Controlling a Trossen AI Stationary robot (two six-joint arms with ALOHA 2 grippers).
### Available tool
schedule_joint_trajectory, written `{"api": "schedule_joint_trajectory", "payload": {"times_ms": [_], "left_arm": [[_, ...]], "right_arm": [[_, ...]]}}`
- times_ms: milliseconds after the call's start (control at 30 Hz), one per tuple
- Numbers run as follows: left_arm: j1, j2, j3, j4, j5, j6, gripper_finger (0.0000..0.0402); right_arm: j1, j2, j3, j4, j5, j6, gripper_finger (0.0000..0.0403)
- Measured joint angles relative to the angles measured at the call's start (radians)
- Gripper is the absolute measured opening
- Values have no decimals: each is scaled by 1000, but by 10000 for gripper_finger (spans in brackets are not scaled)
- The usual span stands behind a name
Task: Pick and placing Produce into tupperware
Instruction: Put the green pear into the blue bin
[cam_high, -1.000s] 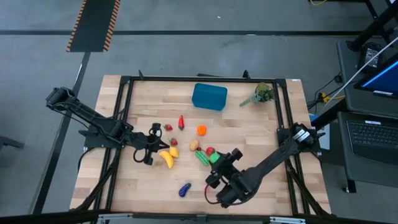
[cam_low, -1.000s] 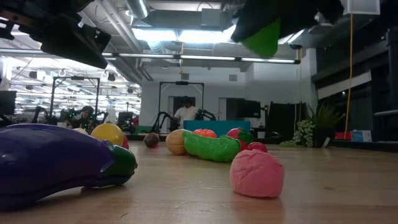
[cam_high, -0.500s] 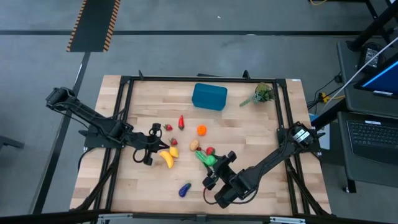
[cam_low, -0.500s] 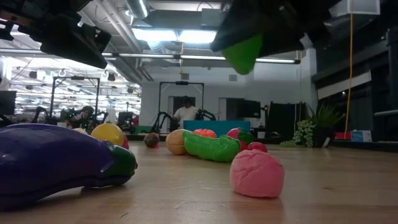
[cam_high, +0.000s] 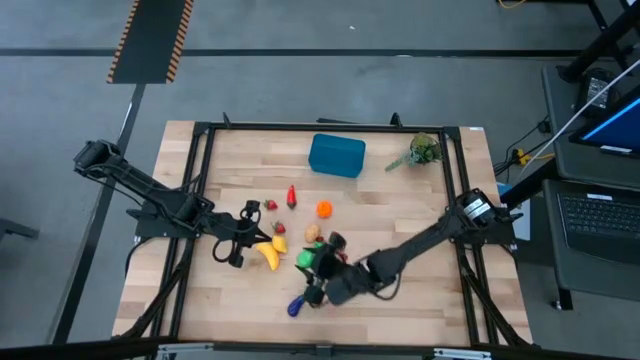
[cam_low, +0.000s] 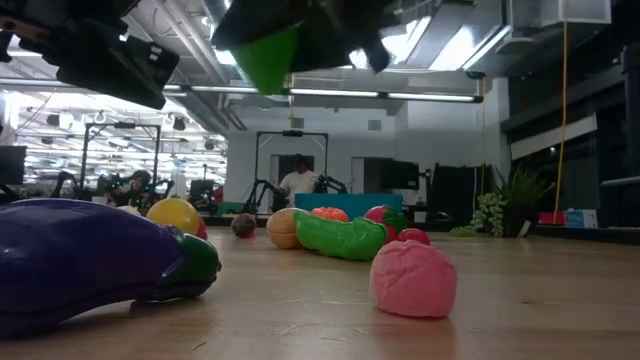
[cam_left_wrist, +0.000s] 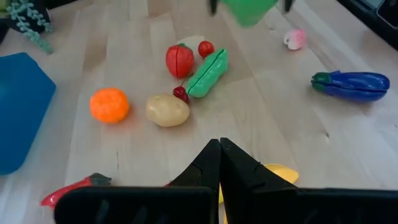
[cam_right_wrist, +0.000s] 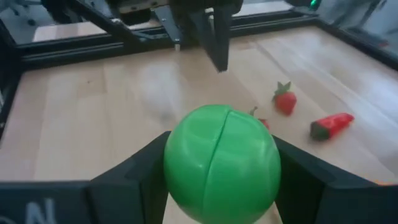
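Green round produce (cam_right_wrist: 221, 163) clamped between right pincer (cam_right_wrist: 217, 171) fingers — apparently airborne

Two dark jointed arms, black angular fingers (cam_right_wrist: 149, 163), white wrist lettering.

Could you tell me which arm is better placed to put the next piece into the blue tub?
Right: its tool already grips the green ball, while the left tool is shut and empty.

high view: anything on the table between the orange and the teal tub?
Nothing. In the high view the wood between the orange and the teal tub is bare; the red pepper lies off to the side of that line.
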Motion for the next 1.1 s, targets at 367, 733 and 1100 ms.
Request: {"api": "schedule_joint_trajectory", "payload": {"times_ms": [367,733,1100], "left_arm": [[-3,-9,0,-60,0,9,0],[-3,-9,0,-60,0,35,0],[-4,-9,0,-60,0,56,0]], "right_arm": [[-104,0,0,210,-164,-217,221],[-159,-75,0,158,-207,-278,221],[-165,-218,-7,-181,-73,-202,221]]}}
